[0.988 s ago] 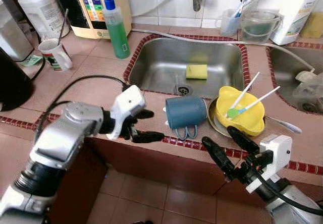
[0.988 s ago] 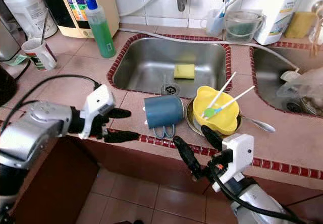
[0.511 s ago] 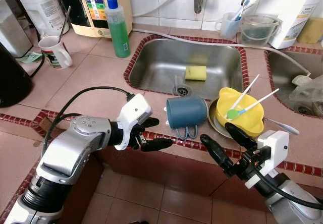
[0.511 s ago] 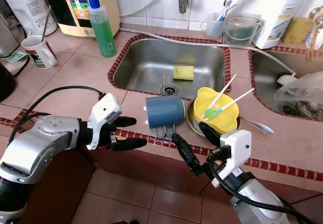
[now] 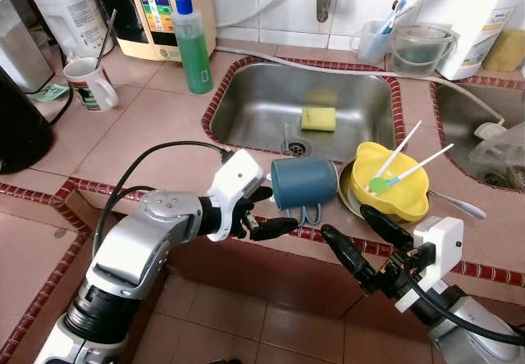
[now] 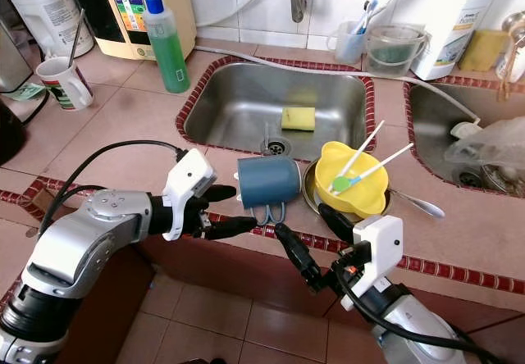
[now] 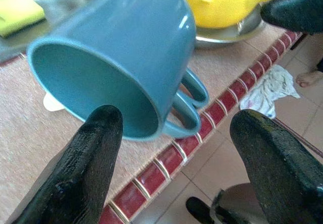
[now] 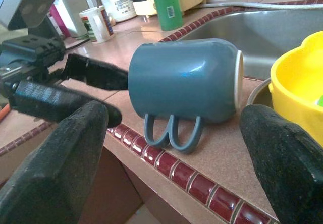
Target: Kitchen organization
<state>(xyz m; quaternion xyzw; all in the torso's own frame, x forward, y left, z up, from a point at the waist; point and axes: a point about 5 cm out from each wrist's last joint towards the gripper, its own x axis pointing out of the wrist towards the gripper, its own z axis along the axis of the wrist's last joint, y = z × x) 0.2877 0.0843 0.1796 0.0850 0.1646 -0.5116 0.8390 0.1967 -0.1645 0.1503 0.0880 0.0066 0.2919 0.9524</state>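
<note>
Blue mug (image 5: 303, 182) on its side, mouth just ahead of spread-fingered left gripper (image 5: 264, 211); looks rigid, glazed, slippery, breakable — pinch the rim wall; right gripper (image 5: 361, 235) agape nearby.

Mug (image 5: 303, 182) lies on its side on the counter (image 5: 139, 130) just in front of the sink (image 5: 305, 102), open end toward the left gripper (image 5: 261, 210), handle toward the counter edge; a sponge (image 5: 318, 118) lies in the sink behind it. Bowl (image 5: 390, 179) sits on a plate (image 5: 348, 198) just right of the mug, two utensils (image 5: 408, 160) in it. Right gripper (image 5: 367, 235) is in front of the bowl, off the counter edge; soap bottle (image 5: 192, 46) and cup (image 5: 89, 84) stand at the back left.
</note>
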